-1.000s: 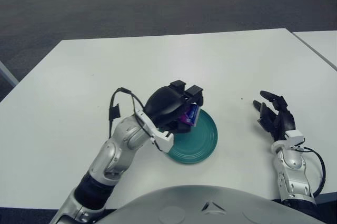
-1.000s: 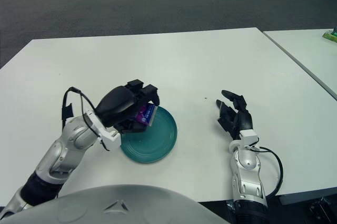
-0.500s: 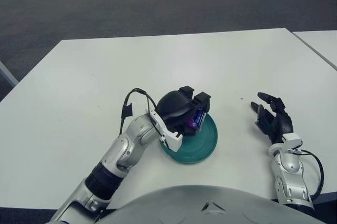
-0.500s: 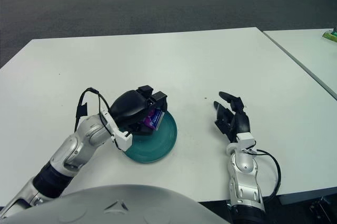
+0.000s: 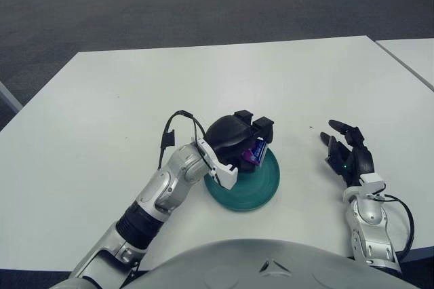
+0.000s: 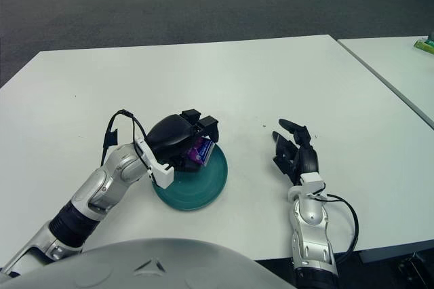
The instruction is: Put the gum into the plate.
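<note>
A round teal plate (image 5: 261,184) lies on the white table (image 5: 224,79) near its front edge. My left hand (image 5: 245,145) hovers over the plate's left half, fingers curled on a small purple gum pack (image 5: 256,153) that peeks out between them, low above the plate surface. In the right eye view the same gum pack (image 6: 201,151) shows under the left hand (image 6: 190,140), above the plate (image 6: 207,184). My right hand (image 5: 347,157) shows to the right of the plate, fingers spread and holding nothing.
A second white table (image 5: 413,55) stands to the right, separated by a narrow gap. A small green object (image 6: 424,45) lies on it at the far right. Grey carpet lies beyond the table's far edge.
My left hand moved forward and right with the gum, further over the plate and lower. The right hand shifted slightly left and kept its spread pose.
</note>
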### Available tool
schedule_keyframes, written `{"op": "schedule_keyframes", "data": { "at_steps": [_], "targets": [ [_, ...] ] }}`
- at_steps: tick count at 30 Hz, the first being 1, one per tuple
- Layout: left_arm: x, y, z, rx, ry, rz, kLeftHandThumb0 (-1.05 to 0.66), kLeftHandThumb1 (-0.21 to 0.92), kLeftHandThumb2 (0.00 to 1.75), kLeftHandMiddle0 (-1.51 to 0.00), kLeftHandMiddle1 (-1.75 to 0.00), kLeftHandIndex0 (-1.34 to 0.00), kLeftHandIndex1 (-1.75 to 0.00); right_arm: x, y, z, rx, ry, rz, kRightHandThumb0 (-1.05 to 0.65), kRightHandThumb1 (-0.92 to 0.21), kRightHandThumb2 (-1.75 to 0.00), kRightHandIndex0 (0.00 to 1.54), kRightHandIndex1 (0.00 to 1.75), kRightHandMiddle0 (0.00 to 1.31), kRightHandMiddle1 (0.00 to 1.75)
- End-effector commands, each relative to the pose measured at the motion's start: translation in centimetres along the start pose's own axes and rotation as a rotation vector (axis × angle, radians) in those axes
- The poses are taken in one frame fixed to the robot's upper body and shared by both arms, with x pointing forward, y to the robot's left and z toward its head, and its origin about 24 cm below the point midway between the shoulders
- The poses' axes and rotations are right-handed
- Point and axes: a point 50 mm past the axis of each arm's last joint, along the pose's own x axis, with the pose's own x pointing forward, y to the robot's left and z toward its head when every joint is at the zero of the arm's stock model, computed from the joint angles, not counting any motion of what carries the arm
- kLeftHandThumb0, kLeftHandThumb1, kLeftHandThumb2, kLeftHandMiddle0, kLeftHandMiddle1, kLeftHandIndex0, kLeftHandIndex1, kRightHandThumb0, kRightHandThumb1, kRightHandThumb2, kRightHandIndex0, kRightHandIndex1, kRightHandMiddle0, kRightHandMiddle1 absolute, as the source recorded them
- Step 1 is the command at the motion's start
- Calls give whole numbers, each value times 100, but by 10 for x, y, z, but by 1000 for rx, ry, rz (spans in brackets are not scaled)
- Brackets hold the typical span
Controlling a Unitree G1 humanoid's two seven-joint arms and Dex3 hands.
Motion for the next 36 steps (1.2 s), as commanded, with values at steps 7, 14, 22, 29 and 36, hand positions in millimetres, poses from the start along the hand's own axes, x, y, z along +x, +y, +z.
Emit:
{"op": "schedule_keyframes", "data": {
  "at_steps": [7, 14, 22, 29, 36],
  "targets": [
    [-6, -3, -16, 73, -11, -143, -97, 88, 18, -13, -68, -3, -91, -14, 5, -24, 6, 160, 21, -62, -92, -82, 72, 11, 15, 90],
    [-18, -2, -17, 90, -64, -212, -104, 92, 22, -1, -5, 0, -9, -14, 5, -24, 2, 155, 18, -61, -92, -82, 73, 12, 12, 89],
    [-21, 2, -17, 109, -78, -267, -105, 92, 24, 0, 0, 0, 0, -13, 7, -24, 3, 150, 16, -60, -92, -81, 72, 12, 11, 89],
    [-24, 6, -16, 96, -90, -237, -105, 92, 26, 0, 0, 0, 0, -11, 8, -24, -9, 148, 28, -60, -92, -80, 71, 11, 11, 90],
    [-29, 14, -18, 29, -77, -175, -105, 92, 32, 0, 0, 0, 0, -10, 10, -24, -26, 153, 17, -61, -92, -82, 70, 11, 11, 90]
  ]
}}
